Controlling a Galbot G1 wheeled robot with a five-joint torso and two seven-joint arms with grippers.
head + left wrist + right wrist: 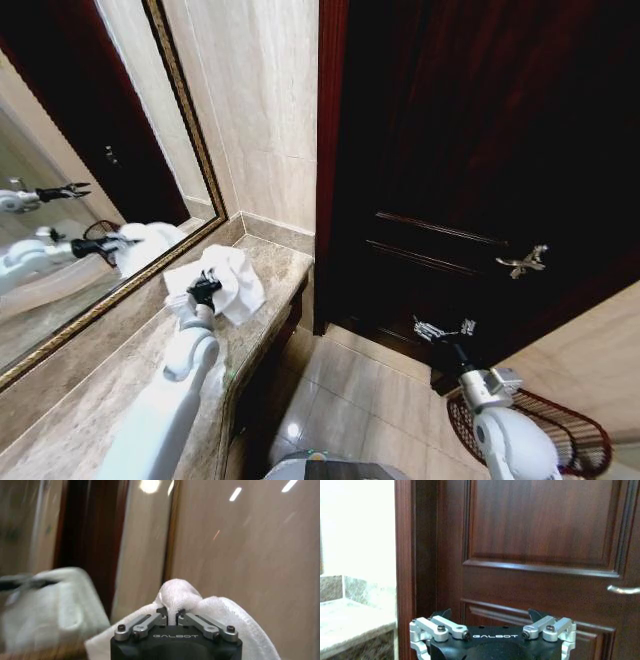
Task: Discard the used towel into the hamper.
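A crumpled white towel (232, 280) lies on the marble counter (90, 400) near its far end, beside the mirror. My left gripper (205, 289) is shut on a fold of the towel (180, 594), pinching a raised peak of cloth between its fingertips. The reddish-brown open-weave hamper (570, 430) stands on the floor at the lower right, partly behind my right arm. My right gripper (445, 328) hangs in front of the dark door with its fingers (442, 614) spread open and nothing between them.
A gold-framed mirror (90, 190) runs along the counter's left side and reflects the arm and towel. A dark wooden door (480, 170) with a lever handle (525, 262) fills the right. Tiled floor (340, 400) lies between counter and hamper.
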